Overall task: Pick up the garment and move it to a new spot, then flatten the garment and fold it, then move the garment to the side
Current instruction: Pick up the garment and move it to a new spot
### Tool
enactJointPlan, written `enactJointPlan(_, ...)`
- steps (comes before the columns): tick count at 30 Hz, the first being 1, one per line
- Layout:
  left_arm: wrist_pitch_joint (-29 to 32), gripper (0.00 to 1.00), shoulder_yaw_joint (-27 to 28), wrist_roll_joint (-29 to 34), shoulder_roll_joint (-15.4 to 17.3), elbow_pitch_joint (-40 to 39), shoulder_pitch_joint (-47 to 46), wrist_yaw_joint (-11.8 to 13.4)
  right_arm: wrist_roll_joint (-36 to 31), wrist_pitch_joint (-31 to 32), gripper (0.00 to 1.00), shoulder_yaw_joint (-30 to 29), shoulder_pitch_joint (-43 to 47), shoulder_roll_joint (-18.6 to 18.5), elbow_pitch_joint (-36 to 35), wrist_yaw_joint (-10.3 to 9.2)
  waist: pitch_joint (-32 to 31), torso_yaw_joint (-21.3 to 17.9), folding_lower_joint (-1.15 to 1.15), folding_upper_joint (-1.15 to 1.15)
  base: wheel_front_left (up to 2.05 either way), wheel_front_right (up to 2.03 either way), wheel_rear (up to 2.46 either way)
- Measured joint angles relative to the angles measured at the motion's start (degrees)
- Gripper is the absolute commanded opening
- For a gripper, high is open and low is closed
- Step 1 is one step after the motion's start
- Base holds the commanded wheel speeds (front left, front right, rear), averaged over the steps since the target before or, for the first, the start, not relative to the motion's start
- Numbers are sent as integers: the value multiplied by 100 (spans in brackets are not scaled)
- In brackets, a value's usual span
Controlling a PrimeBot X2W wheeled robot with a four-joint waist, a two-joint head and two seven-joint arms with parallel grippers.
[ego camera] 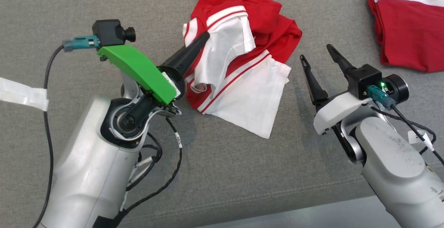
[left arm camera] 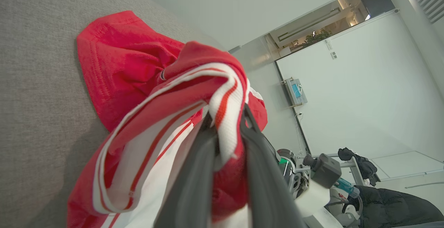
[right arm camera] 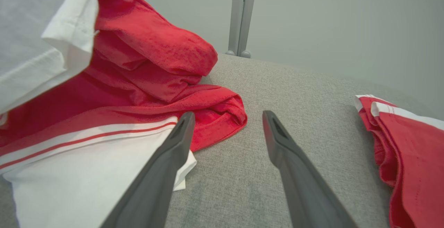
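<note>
Two dark fingers [left arm camera: 194,179] of the left gripper [ego camera: 204,38] are pinched tight on a red-and-white striped band of the shirt [ego camera: 242,93], holding that fold up off the grey cushion [ego camera: 242,172]. All else of the shirt lies crumpled at twelve o'clock in the head view. At three o'clock of the shirt, the right gripper [ego camera: 316,52] stands wide and empty, near its white hem. Another red garment [ego camera: 406,23] lies well apart at two o'clock.
</note>
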Motion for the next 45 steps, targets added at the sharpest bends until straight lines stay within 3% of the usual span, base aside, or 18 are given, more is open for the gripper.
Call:
enactJointPlan(20, -460, 3, -948, 686, -175, 738, 26, -223, -63, 0, 100, 345, 201, 126, 167, 194, -400, -363, 0, 0, 0, 0, 0)
enactJointPlan(21, -520, 20, -994, 695, -177, 797, 26, -252, -64, 0, 100, 370, 220, 135, 179, 231, -423, -380, 0, 0, 0, 0, 0)
enactJointPlan(22, -573, 44, -1039, 705, -182, 851, 26, -254, -71, 0, 100, 398, 246, 145, 190, 237, -448, -397, 0, 0, 0, 0, 0)
enactJointPlan(23, -611, 99, -1088, 743, -182, 887, 26, -255, -86, 0, 100, 432, 268, 153, 199, 243, -472, -411, 0, 0, 0, 0, 0)
enactJointPlan(34, -872, 100, -1770, 1053, -204, 992, 26, -339, -105, 0, 100, 644, 477, 218, 263, 355, -630, -370, 0, 0, 0, 0, 0)
enactJointPlan(45, -1564, 100, -1858, 1417, -204, 927, 92, -388, -212, 21, 100, 954, 801, 255, 427, 431, -817, 25, 0, 0, 0, 0, 0)
